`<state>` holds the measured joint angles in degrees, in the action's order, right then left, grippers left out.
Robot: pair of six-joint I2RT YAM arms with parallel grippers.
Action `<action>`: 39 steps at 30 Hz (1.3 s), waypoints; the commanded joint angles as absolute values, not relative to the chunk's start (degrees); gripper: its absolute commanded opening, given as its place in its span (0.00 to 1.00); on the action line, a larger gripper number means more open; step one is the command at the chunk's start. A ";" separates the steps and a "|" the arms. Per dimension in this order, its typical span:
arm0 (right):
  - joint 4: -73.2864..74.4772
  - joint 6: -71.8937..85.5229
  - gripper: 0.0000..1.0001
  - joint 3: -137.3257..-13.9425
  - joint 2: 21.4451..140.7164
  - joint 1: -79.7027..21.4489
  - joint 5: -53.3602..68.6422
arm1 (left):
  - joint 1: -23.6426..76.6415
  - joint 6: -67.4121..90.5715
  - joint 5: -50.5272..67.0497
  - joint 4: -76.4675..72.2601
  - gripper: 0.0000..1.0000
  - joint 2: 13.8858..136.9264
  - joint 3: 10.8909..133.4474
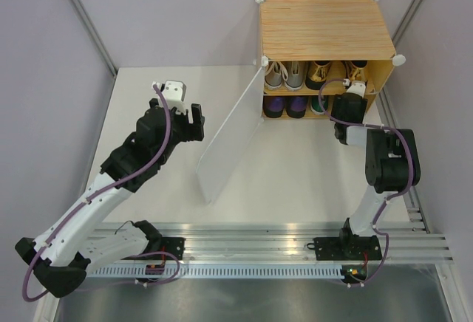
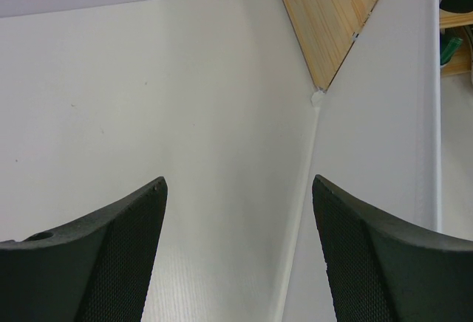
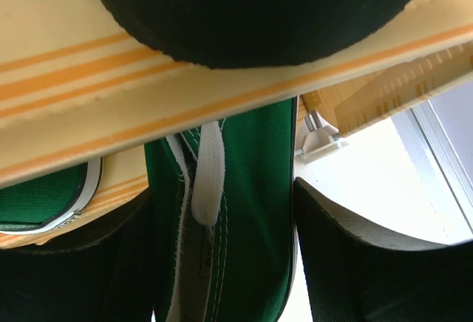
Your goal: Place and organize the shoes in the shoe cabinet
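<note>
Top view: light bamboo-grain wooden shoe cabinet at the desk's far right corner, white flat door panel open. Grey sneakers and shiny gold pointed shoes sit on the upper shelf, glossy purple dress shoes on the lower.

Left wrist view: left hand spread, empty, near the door.

Right wrist view: right hand pinches 1 green sneaker with a white lace, below a shelf edge.

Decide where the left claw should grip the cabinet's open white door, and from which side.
Probably the free edge of the door, farthest from the cabinet, approached from the left, where the open left claw hovers. The panel is thin, flat and upright, so one finger fits each face.
</note>
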<state>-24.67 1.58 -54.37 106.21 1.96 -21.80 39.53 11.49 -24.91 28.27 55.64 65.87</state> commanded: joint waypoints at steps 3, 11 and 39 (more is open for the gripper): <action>-36.12 0.53 0.01 -59.76 107.40 3.08 -22.68 | 39.73 9.40 -24.43 26.10 0.82 55.28 65.83; -39.90 -1.41 0.08 -59.42 108.98 3.52 -19.43 | 39.73 9.40 -24.08 26.19 0.82 55.72 65.92; -34.19 5.44 0.98 -49.57 97.83 3.52 -18.54 | 39.99 9.93 -21.97 26.28 0.83 55.63 65.74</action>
